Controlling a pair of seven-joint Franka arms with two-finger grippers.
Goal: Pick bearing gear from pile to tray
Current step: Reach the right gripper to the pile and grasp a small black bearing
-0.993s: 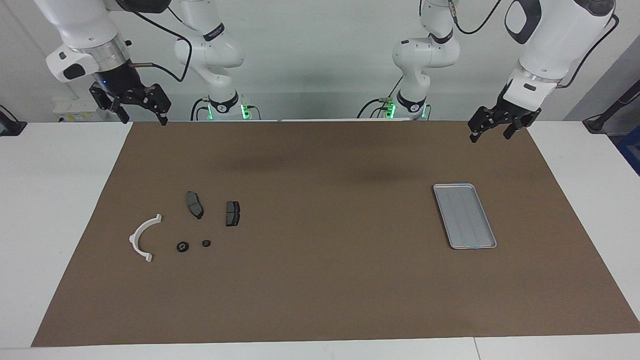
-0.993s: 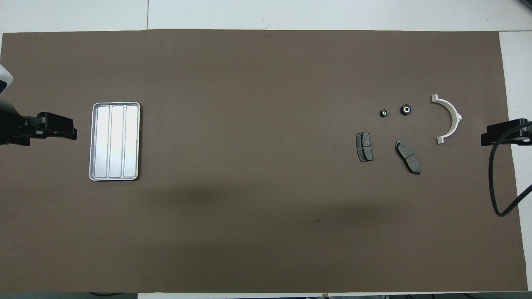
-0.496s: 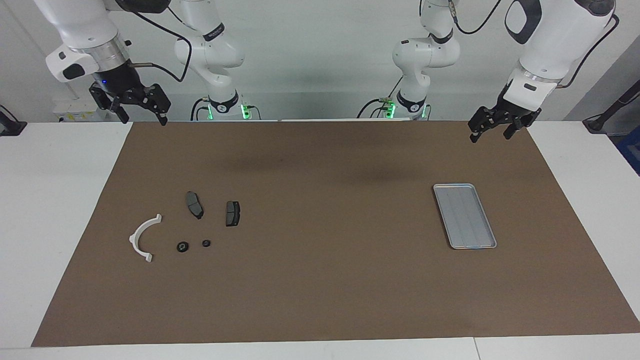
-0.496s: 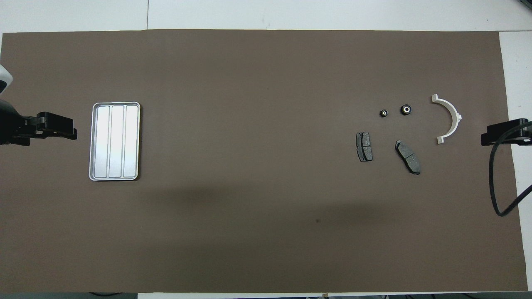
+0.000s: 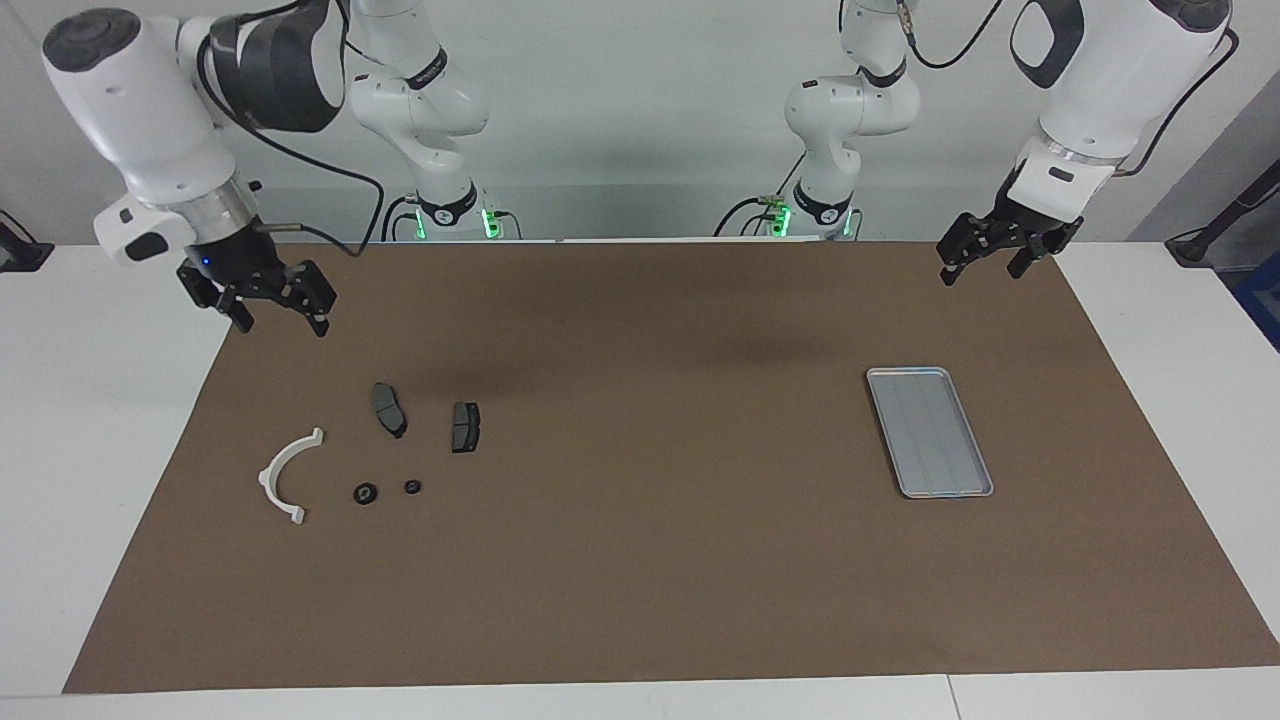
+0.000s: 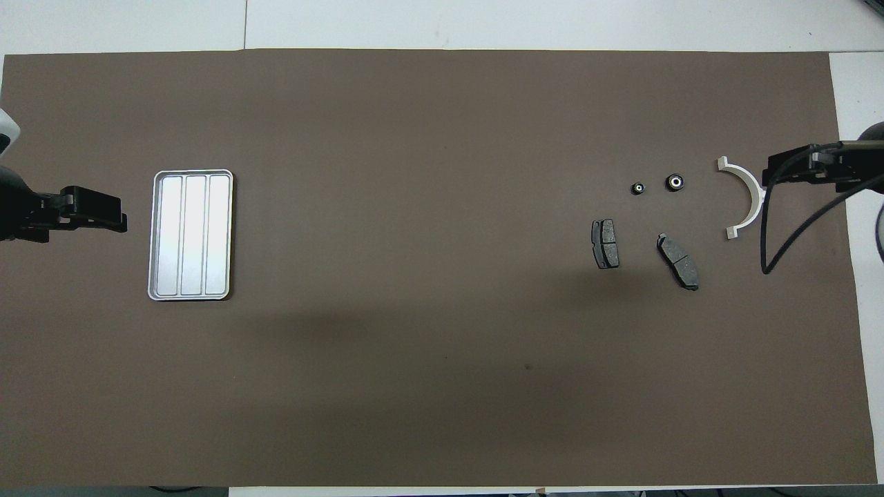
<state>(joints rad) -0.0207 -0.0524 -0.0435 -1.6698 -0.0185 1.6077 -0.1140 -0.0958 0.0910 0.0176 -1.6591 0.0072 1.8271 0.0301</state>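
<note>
The pile lies on the brown mat toward the right arm's end. It holds a white curved arc (image 5: 283, 474) (image 6: 751, 197), two dark grey brake pads (image 5: 389, 409) (image 5: 465, 426) and two small black bearing gears (image 5: 365, 493) (image 5: 412, 487), also visible from overhead (image 6: 675, 182) (image 6: 639, 188). My right gripper (image 5: 281, 326) (image 6: 768, 175) hangs open and holds nothing, over the mat's edge just beside the arc. The silver tray (image 5: 931, 431) (image 6: 192, 235) lies bare toward the left arm's end. My left gripper (image 5: 981, 273) (image 6: 123, 221) waits open in the air over the mat's edge, next to the tray.
The brown mat (image 5: 660, 540) covers most of the white table (image 5: 90, 420). The right arm's black cable (image 6: 766, 235) loops in the air over the mat beside the arc. Both arm bases stand at the table's edge nearest the robots.
My right arm has come down and forward from over the mat's edge toward the pile, still open. The left arm, the tray and the parts have not moved.
</note>
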